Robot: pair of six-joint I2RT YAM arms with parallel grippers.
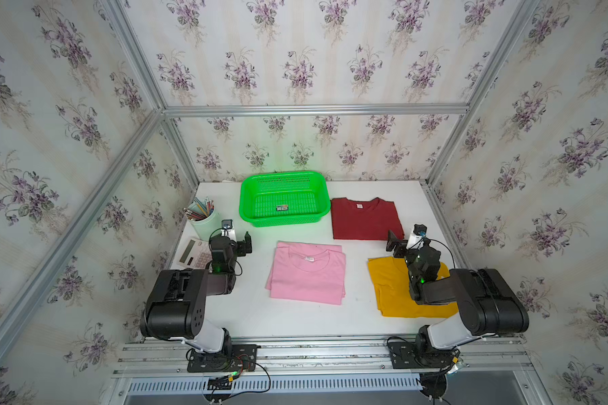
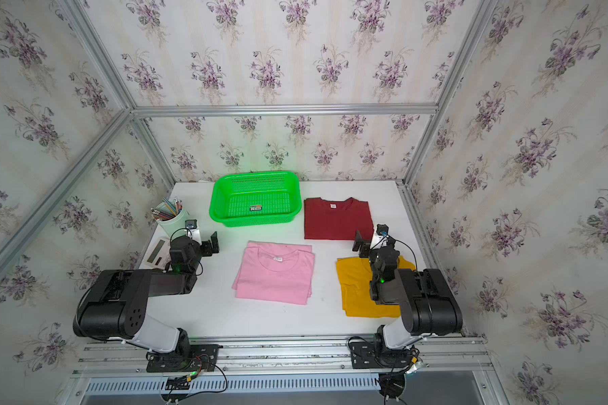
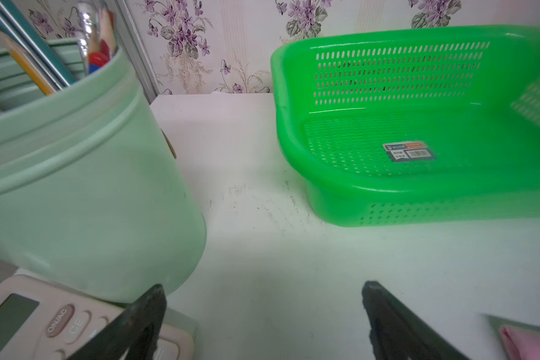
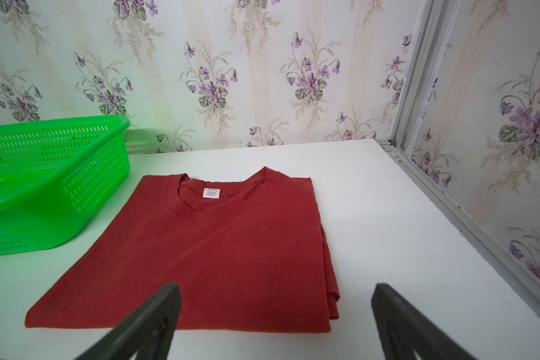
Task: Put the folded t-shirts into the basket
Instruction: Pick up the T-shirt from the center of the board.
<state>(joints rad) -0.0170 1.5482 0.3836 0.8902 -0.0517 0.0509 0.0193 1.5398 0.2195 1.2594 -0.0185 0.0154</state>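
Floral wallpaper [image 1: 295, 63], aluminium frame [image 1: 313, 110], white table [image 1: 246, 315] (faintly scuffed), green basket [image 1: 285, 219]

Left arm [image 1: 176, 301]: I see it folded at the elbow, with the bulky shoulder link low over its base and the forearm reaching forward.
Left wrist [image 1: 222, 256]: raised, with a small green light showing on it.
Left end effector [image 1: 244, 243]: jaws spread wide and nothing between them. In my wrist view, both dark fingers [image 3: 144, 318] splay apart.
Right arm [image 1: 485, 298]: it mirrors the left, elbow bent and forearm angled forward and inward.
Right wrist [image 1: 420, 263]: raised, also with a green light on.
Right end effector [image 1: 395, 242]: jaws wide apart and empty. The fingers [image 4: 156, 314] frame open space in my wrist view.
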